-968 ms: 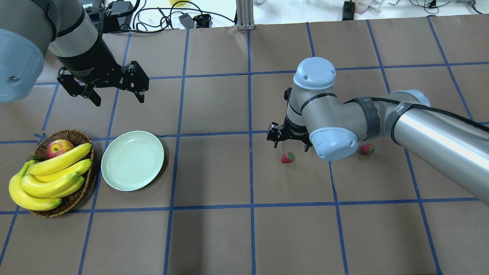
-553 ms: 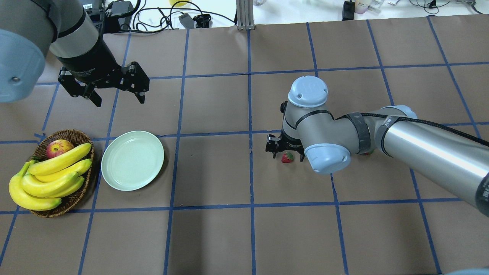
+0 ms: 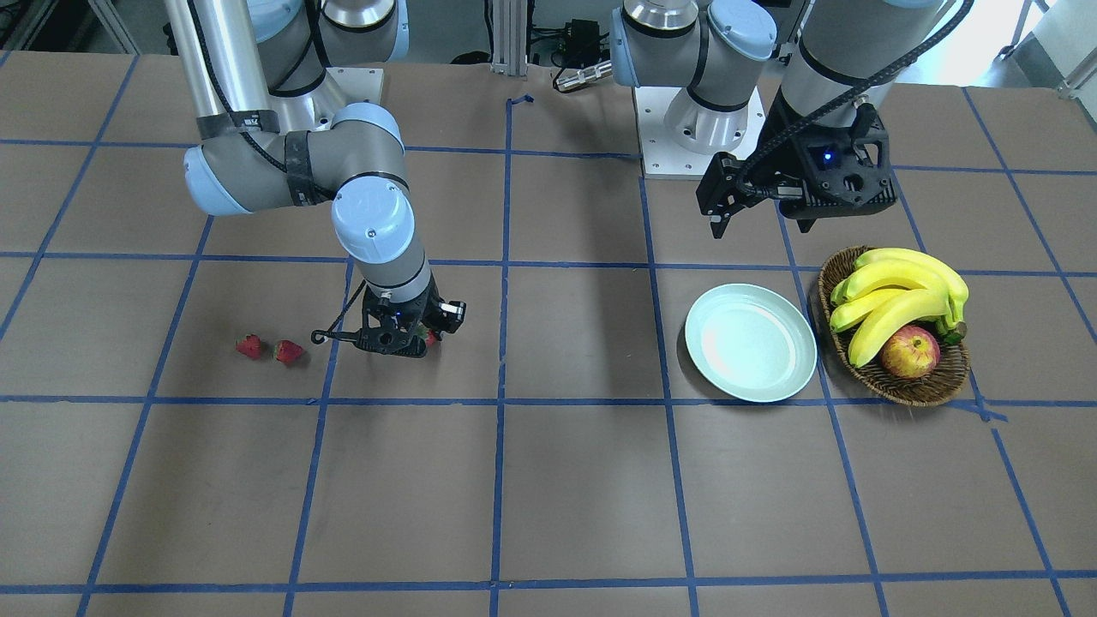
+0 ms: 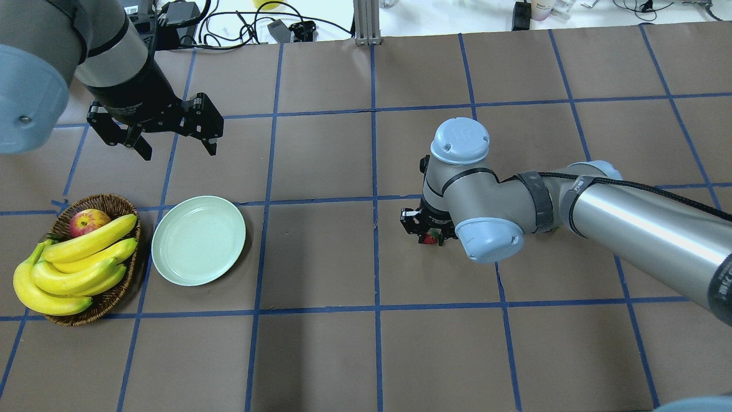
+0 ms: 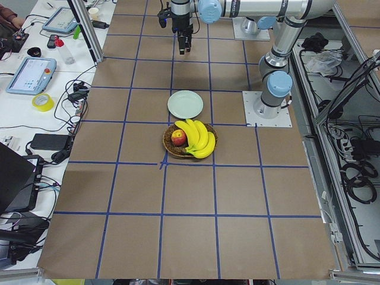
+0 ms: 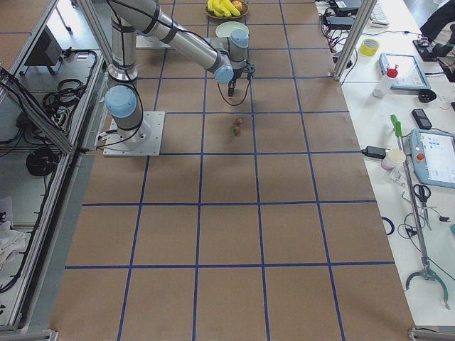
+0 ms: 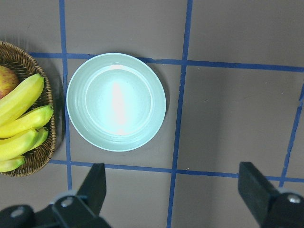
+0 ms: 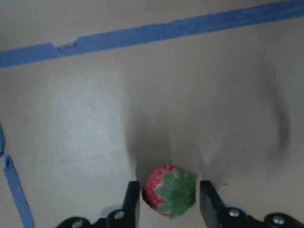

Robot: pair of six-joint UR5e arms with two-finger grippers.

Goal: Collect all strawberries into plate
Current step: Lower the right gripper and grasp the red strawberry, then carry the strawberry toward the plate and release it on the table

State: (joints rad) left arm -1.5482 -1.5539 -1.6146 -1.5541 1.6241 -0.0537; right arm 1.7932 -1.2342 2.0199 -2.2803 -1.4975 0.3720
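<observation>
1. Right pincer stands low on the desk in the front-facing view, well apart from the plate. A sliver of red strawberry shows at its fingers. A second strawberry and a third strawberry lie close together, farther from the plate than the pincer. The left pincer hangs raised near the plate, spread wide and holding nothing.
2. From overhead, the right pincer straddles the strawberry. The arm hides the other two. The plate holds no berries and lies just beside the basket of bananas and an apple.
3. The left side view shows only the plate and the basket, with no berries.
4. In the right side view, the two loose berries lie on the far side of the right arm from the plate.
5. The left wrist camera looks down on the bare plate past two widely parted fingers.
6. The right wrist camera shows the strawberry resting on the desk, its green cap facing the lens. One finger stands just beside each flank. The jaws are parted to about the berry's width and do not look clamped yet.
7. The berry is probably very light, small and rounded, and its tapered, smooth skin could squirt out of a pinch. The best hold looks to be across the widest part of the red body below the cap, squeezed gently. The thin leaves would likely bend and slip.
</observation>
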